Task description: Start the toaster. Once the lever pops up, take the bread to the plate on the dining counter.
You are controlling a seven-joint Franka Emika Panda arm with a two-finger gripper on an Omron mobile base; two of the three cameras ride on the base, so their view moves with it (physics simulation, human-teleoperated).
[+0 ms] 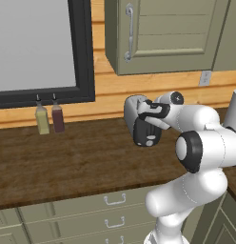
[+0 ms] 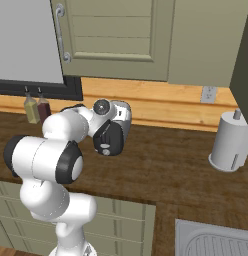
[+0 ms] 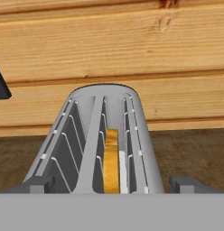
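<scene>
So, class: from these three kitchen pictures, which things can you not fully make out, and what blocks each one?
- Toaster, left base view: the arm covers its right side.
- Bread, hand view: lower part sunk in the slot.
- Paper towel roll, left base view: cut by the right edge.
- Sink, right base view: cut by the bottom edge.

- The table (image 1: pixel 67 162) is a dark wood-grain top over olive-green drawers, set against a pale plank wall.
- A toaster (image 2: pixel 118 127) stands on it near the wall.
- Two bottles (image 1: pixel 49 119) stand side by side at the back.
- A paper-towel roll (image 2: pixel 231 140) stands upright to the right.
</scene>
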